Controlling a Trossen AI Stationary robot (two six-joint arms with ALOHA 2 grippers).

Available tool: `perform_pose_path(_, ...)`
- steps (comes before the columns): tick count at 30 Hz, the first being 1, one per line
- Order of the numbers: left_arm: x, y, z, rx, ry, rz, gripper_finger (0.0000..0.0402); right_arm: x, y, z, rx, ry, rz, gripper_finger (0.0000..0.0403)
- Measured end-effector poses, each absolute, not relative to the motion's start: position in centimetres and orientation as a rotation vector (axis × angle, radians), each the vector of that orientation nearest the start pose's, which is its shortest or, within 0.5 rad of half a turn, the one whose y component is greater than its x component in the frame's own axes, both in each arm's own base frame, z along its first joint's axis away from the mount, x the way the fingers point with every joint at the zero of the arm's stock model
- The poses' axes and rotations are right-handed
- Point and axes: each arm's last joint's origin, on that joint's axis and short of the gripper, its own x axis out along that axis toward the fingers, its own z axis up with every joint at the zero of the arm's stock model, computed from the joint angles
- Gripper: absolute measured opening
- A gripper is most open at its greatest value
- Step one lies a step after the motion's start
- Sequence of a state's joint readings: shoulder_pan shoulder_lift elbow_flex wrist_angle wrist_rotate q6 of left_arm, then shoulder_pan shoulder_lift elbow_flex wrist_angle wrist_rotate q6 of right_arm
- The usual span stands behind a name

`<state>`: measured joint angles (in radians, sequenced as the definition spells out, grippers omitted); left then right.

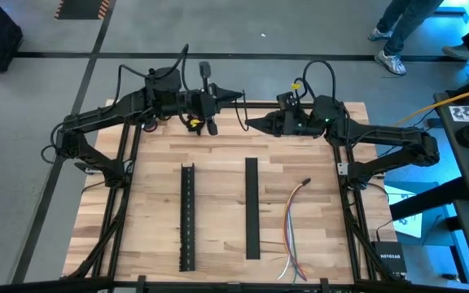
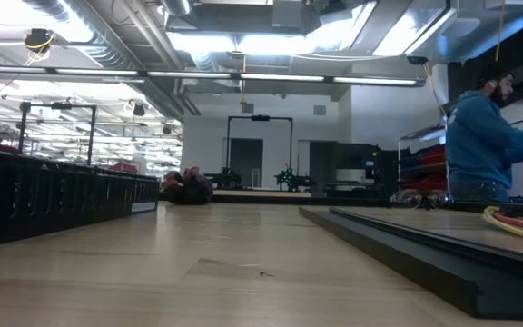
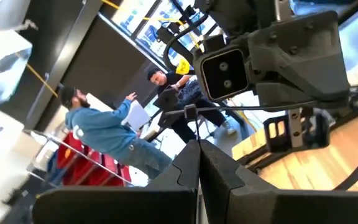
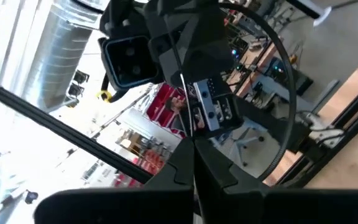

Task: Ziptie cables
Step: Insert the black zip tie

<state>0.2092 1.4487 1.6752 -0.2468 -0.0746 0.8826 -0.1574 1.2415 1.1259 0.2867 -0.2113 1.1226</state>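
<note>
Two dark jointed arms (image 1: 112,114) trailing black cables.

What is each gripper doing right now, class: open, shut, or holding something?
Left gripper: shut, empty, raised at the table's far edge.
Right gripper: shut, empty, facing the left one there.

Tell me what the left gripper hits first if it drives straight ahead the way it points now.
Most likely the right gripper. The left gripper, shut, points across the table's far edge toward it, tips nearly facing. Their heights may differ slightly, so it could pass close by instead.
</note>
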Motion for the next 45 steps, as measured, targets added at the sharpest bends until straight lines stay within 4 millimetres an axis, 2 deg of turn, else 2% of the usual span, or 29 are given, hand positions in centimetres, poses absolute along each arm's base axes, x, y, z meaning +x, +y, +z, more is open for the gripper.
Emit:
perform_pose_path(11, 31.0, 6.0, 46.6, 1.001, 0.221, 0.19, 0.0, 27.7, -4.0, 40.1, 1.215, -0.125, 0.124, 0.0)
perform_pose_path(20, 31.8, 5.1, 46.2, 1.042, 0.218, 0.149, 0.0, 27.6, -5.1, 39.2, 1.208, -0.087, 0.016, 0.0)
perform_pose_path(25, 31.8, 5.3, 46.1, 0.995, 0.224, 0.149, 0.0, 27.5, -5.5, 39.4, 1.112, -0.104, 0.032, 0.0001)
perform_pose_path(30, 31.6, 6.3, 46.1, 0.9, 0.229, 0.193, 0.0, 27.5, -5.3, 39.1, 0.905, -0.041, 0.075, 0.0005)
perform_pose_path(36, 31.4, 7.2, 46.0, 0.776, 0.232, 0.229, 0.0, 27.1, -5.3, 39.2, 0.681, -0.021, 0.075, 0.0061)
perform_pose_path(41, 31.3, 7.6, 46.1, 0.697, 0.222, 0.251, 0.0, 24.8, -6.1, 39.6, 0.493, 0.03, 0.026, 0.0128)
perform_pose_path(45, 31.3, 7.6, 46.0, 0.646, 0.221, 0.252, 0.0, 23.2, -7.4, 40.3, 0.414, -0.003, -0.022, 0.0155)
